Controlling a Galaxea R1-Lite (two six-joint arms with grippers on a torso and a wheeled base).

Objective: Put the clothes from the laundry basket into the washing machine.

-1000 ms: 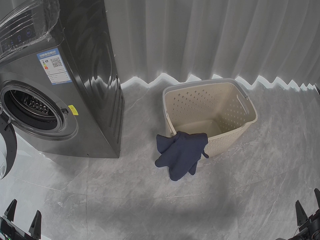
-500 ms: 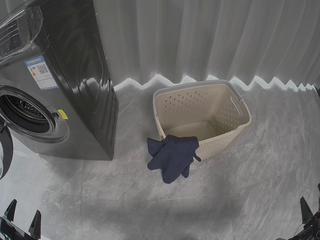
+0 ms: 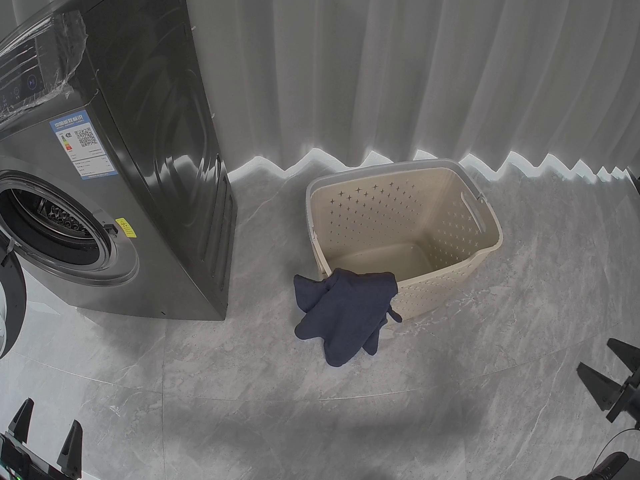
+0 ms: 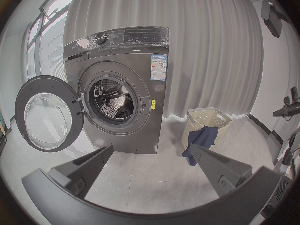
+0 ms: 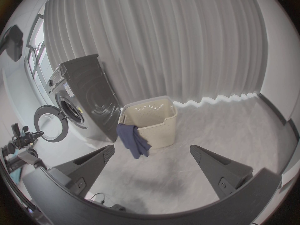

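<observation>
A dark blue garment (image 3: 347,311) hangs over the near rim of the cream laundry basket (image 3: 400,165), its lower end trailing onto the grey floor (image 3: 267,395). The basket stands just to the right of the washing machine (image 3: 153,135), whose round door (image 4: 47,113) is swung wide open. The left gripper (image 3: 52,413) sits low in front of the machine and the right gripper (image 3: 595,356) off to the basket's right, each well apart from the garment with fingers spread and holding nothing.
</observation>
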